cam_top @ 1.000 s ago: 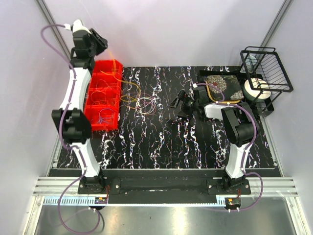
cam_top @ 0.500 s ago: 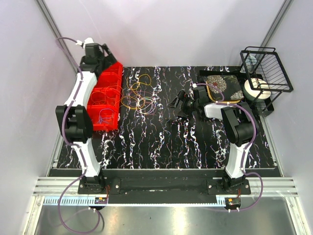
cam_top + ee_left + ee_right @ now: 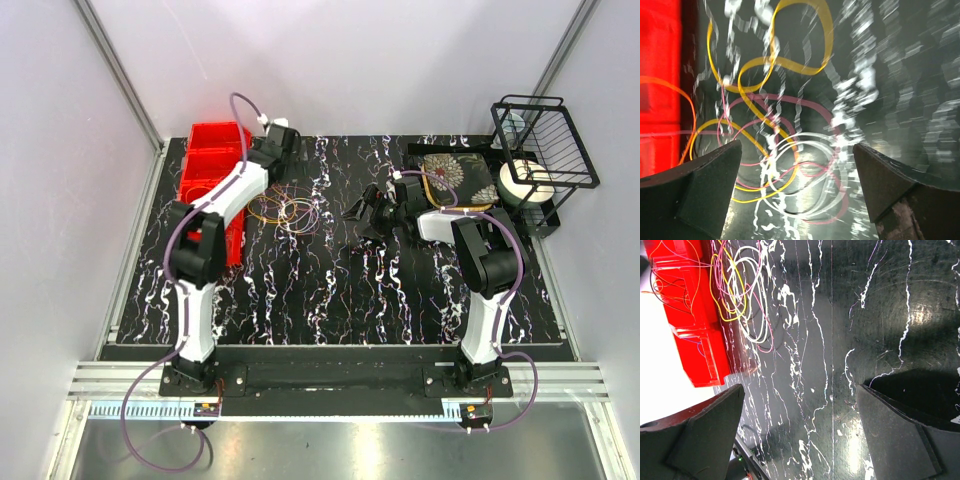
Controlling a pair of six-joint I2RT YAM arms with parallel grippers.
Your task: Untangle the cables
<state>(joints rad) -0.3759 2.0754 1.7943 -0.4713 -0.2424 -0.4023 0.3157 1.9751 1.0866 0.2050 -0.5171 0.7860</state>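
Since a second ago the left arm (image 3: 232,187) has swung off the far-left corner above the red bin (image 3: 208,165) and now reaches across the bin's right wall towards the table's middle. The yellow wire that hung from the left gripper now lies in a loose loop on the table. The right arm (image 3: 485,262) has not shifted.

The black, white-veined table (image 3: 330,295) fills the top view. Taking its middle as the dial's centre, the bin sits between 9 and 10 o'clock against the left edge. A black wire rack (image 3: 545,140) stands at 2 o'clock on the far right corner, with a dark flower-patterned box (image 3: 455,172) just at its 9 o'clock side.

The cables (image 3: 285,208) lie at 10 o'clock from the centre, on the tabletop just beside the bin's right wall. They are a flat tangle of yellow, pink and white loops overlapping one another. In the right wrist view more thin strands, orange among them, lie inside the bin's compartments.

The left gripper (image 3: 796,147) hangs over this tangle with its jaws spread wide. The loops show on the table between the two fingers, and neither finger has hold of any. The right gripper (image 3: 800,387) is near the centre, between 1 and 2 o'clock, well apart from the tangle. Its jaws are also fully spread, with only bare tabletop between them.
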